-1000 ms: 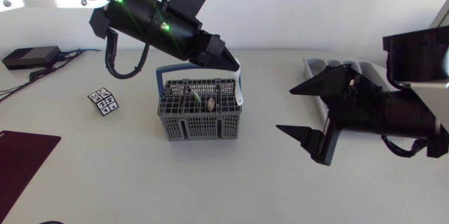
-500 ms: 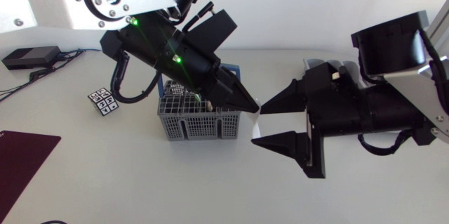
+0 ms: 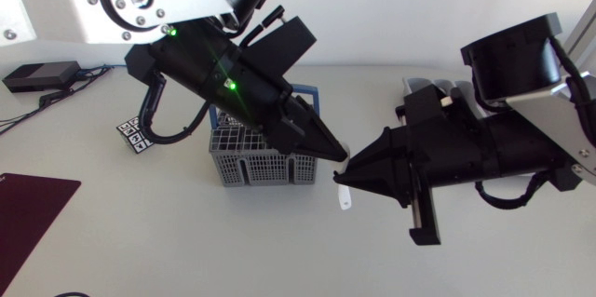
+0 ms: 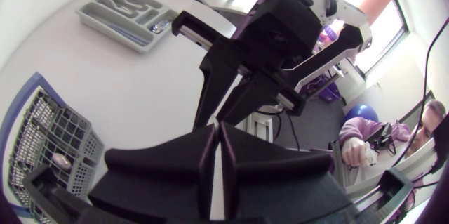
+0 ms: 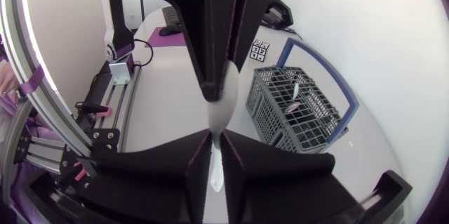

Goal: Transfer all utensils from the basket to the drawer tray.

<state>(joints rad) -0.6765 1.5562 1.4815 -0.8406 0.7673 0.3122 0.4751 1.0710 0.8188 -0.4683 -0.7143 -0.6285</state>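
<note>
One white spoon (image 3: 345,196) hung above the tabletop (image 3: 186,241), just beside the one basket (image 3: 251,171). The left gripper (image 3: 337,155) pinched its upper end with fingers pressed together. The right gripper (image 3: 343,176) had its fingers closed on it just below. At least one utensil (image 4: 59,159) lay in the basket, and the one tray (image 4: 98,13) stood well apart.

Your right tool (image 5: 216,138) has both black wedge fingers pressed against a flat white plastic utensil (image 5: 221,108), one from each side. The left tool (image 5: 217,87) pinches the same utensil's rounded end, tip to tip with yours. Both hang over the white surface (image 5: 165,104), just beside the grey mesh basket with a blue handle (image 5: 273,115). Inside that basket lie loose utensils (image 5: 296,97), and beyond it sits a small black-and-white patterned cube (image 5: 259,50).
</note>
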